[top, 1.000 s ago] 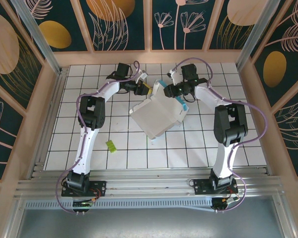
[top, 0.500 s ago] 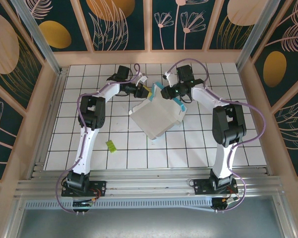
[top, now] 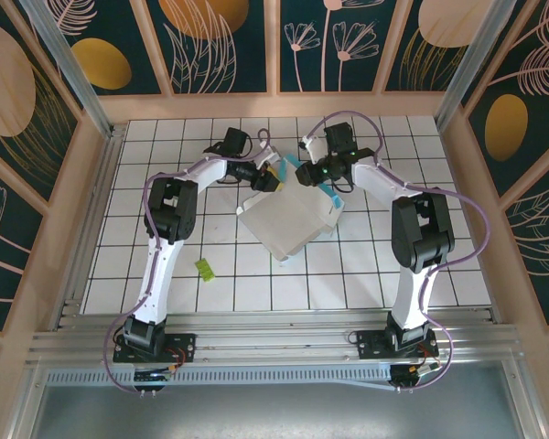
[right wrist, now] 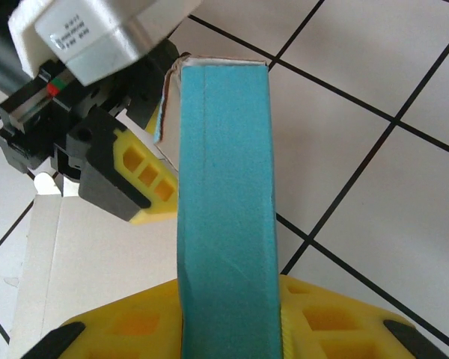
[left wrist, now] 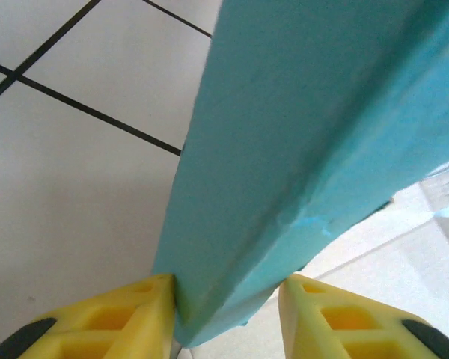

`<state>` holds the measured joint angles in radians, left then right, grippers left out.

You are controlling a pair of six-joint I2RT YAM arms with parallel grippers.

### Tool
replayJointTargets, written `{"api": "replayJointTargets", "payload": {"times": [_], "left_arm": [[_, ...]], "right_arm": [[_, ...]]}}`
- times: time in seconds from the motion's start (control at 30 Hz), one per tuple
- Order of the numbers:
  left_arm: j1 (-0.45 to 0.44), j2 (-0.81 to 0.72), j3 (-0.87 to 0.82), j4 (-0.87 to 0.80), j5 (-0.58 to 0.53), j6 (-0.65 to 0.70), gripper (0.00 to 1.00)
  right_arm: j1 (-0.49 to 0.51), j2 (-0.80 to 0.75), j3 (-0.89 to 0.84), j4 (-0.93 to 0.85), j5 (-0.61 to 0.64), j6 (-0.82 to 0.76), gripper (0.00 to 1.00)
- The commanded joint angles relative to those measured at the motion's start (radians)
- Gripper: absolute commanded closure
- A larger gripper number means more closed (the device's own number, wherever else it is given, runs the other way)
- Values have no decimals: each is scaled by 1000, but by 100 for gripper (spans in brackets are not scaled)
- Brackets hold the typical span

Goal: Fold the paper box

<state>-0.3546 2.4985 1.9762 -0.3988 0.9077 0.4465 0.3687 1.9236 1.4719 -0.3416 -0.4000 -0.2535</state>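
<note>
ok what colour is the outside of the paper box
Teal-blue on the paper box, clearest in the right wrist view.

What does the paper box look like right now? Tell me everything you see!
The paper box is thin card, white inside and teal outside, lying half open on the tiled table between the arms. Its far flaps stand up. The left gripper is closing on one teal flap, slightly dented, and the right gripper pinches another.

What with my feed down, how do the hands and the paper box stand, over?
Left hand closing on the paper box, teal wall; right hand shut on it. Box open, white inside up. Yellow-green scrap lies apart.
</note>
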Motion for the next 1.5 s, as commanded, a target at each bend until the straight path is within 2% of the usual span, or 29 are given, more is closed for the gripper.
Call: {"api": "replayJointTargets", "payload": {"times": [0.0,0.13,0.53,0.7,0.87,0.97,1.03,1.17,1.33,1.37,1.43,1.47], "left_arm": [[-11,-53,-2,28,-31,50,63],[-18,-64,-5,46,-51,44,66],[-17,-102,-20,111,-73,-3,65],[-17,-123,-53,142,-94,-23,70],[-17,-129,-63,147,-117,-40,79],[-17,-128,-66,153,-126,-56,89],[-18,-127,-70,161,-144,-71,100],[-31,-128,-79,183,-214,-98,100],[-51,-116,-67,196,-361,-157,100],[-53,-118,-68,199,-383,-169,98],[-54,-122,-72,205,-411,-188,83],[-55,-125,-74,208,-420,-192,80]], "right_arm": [[23,-44,-21,-1,-16,-8,70],[34,-49,-33,-2,-6,-12,70],[39,-59,-55,6,-5,-12,70],[39,-63,-62,7,-2,-13,70],[40,-63,-61,12,-1,-12,70],[42,-64,-59,13,13,-11,70],[45,-66,-56,15,20,-7,70],[51,-73,-58,28,26,3,68],[57,-78,-64,37,23,13,67],[56,-78,-64,36,23,13,66],[58,-78,-67,38,24,12,66],[58,-77,-70,38,24,12,66]]}}
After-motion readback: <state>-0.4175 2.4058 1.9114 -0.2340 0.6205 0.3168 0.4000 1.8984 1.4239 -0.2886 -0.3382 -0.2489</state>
